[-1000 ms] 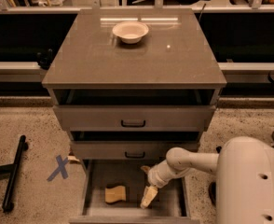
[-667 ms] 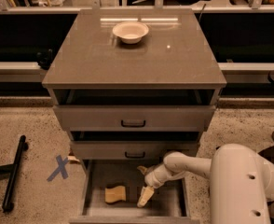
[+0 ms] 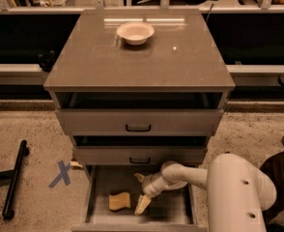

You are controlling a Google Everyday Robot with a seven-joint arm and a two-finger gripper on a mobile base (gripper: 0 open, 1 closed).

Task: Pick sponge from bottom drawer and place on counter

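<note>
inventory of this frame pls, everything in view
counter: 1, grey-brown, top of the cabinet
bowl: 1, cream, on the counter near its back edge
upper drawers: 2, grey with dark handles, under the counter
bottom drawer: 1, grey, pulled open at floor level
sponge: 1, yellow-tan, on the bottom drawer's floor, left part
tape cross: 1, blue, on the floor left of the cabinet
bar: 1, black, on the floor at far left
arm: 1, white, lower right, reaching into the bottom drawer
gripper: 1, tan fingers, open, in the bottom drawer just right of the sponge
</note>
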